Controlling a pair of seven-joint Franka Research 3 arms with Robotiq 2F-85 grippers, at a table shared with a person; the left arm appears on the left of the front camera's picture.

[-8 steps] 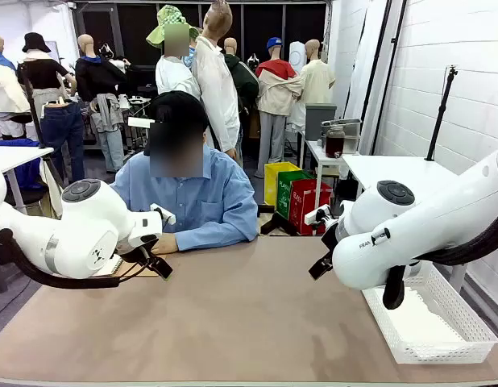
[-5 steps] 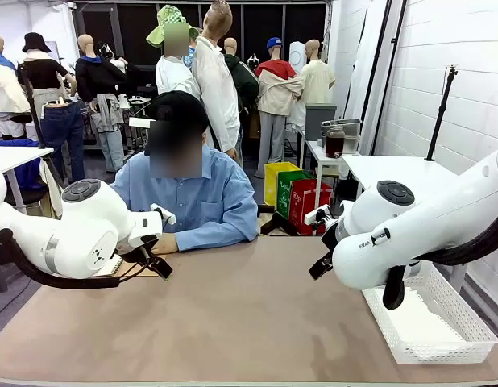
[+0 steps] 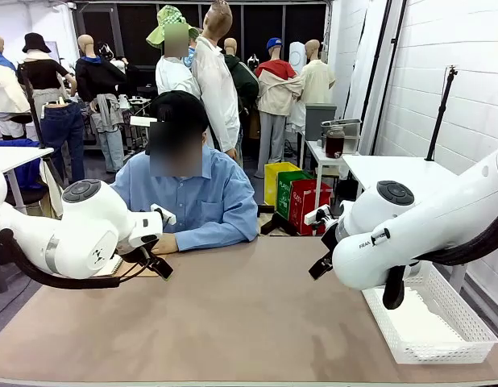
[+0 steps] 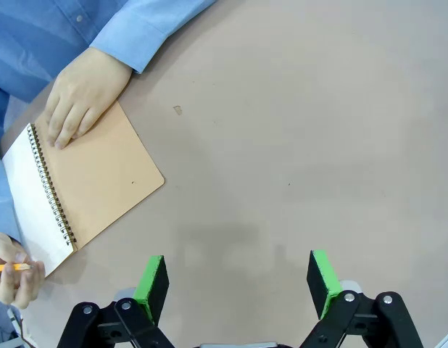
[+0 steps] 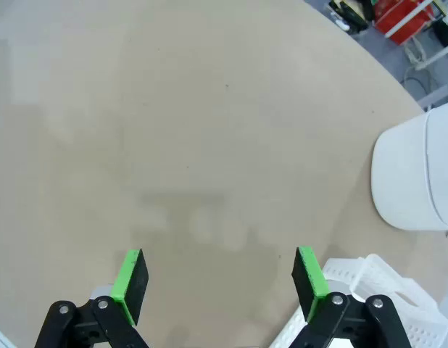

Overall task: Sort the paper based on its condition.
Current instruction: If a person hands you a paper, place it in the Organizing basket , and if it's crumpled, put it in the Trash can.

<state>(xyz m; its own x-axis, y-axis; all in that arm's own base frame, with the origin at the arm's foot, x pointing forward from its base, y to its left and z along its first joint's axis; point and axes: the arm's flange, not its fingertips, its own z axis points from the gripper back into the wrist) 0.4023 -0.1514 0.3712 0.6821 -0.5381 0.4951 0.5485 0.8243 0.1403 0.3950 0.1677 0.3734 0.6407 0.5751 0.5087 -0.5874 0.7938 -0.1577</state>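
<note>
No loose paper lies on the brown tabletop (image 3: pixel 233 322). Something white lies flat in the bottom of the lattice basket (image 3: pixel 466 318), and I cannot tell whether it is paper. My left gripper (image 4: pixel 238 279) hangs open over bare table, its green pads (image 4: pixel 153 284) wide apart; in the front view it sits at the far left (image 3: pixel 158 264) near the person's forearm. My right gripper (image 5: pixel 220 283) is open too, above bare table with the basket's corner (image 5: pixel 369 304) beside it.
A spiral notebook with a brown cover (image 4: pixel 101 181) lies in front of the person, one hand (image 4: pixel 83 94) resting on it. The other hand (image 4: pixel 14 272) holds a pencil by the notebook's white page (image 4: pixel 28 196). A white arm link (image 5: pixel 412 174) looms at the right.
</note>
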